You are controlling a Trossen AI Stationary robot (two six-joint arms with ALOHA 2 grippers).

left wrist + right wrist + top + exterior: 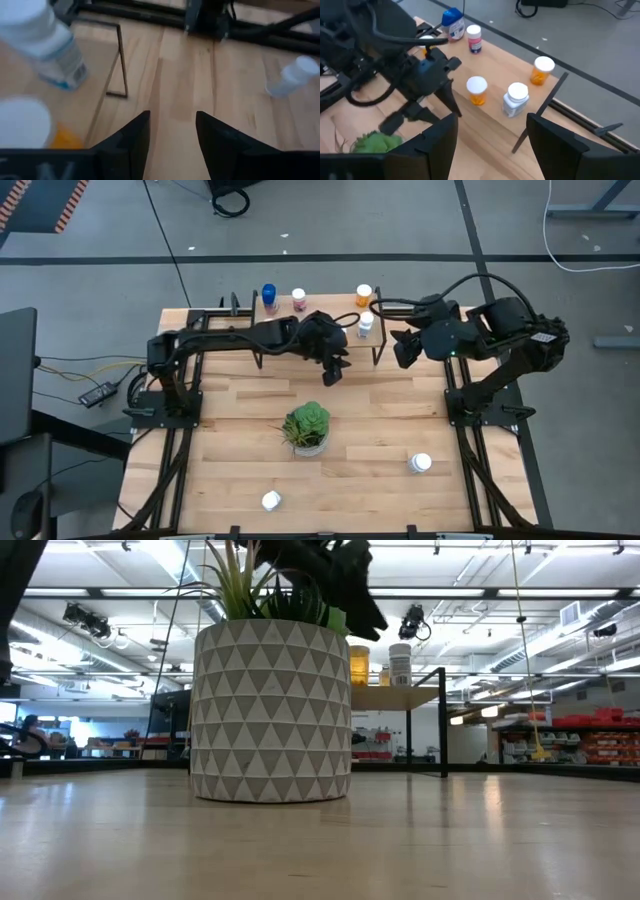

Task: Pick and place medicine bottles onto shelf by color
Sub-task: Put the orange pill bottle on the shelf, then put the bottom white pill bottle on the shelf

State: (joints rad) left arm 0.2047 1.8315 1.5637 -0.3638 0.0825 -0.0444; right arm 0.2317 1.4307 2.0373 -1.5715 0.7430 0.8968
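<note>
1. Two white-capped bottles sit near the table's (pixel 240 410) front edge: one at front left (pixel 271 500), one at front right (pixel 421 463).
2. Mid-table stands the potted plant (pixel 306 426) in its patterned pot.
3. Left pincer (pixel 333 370) hangs just in front of the shelf (pixel 335 307), fingers parted, nothing between them.
4. Right pincer (pixel 400 348) hovers off the shelf's right end, fingers spread wide, empty.
5. At the back edge, the shelf carries a blue bottle (pixel 268 294), a pinkish bottle (pixel 298 299), an orange bottle (pixel 363 295) and a white bottle (pixel 366 324); another orange bottle (pixel 477 90) shows in the right wrist view.
</note>
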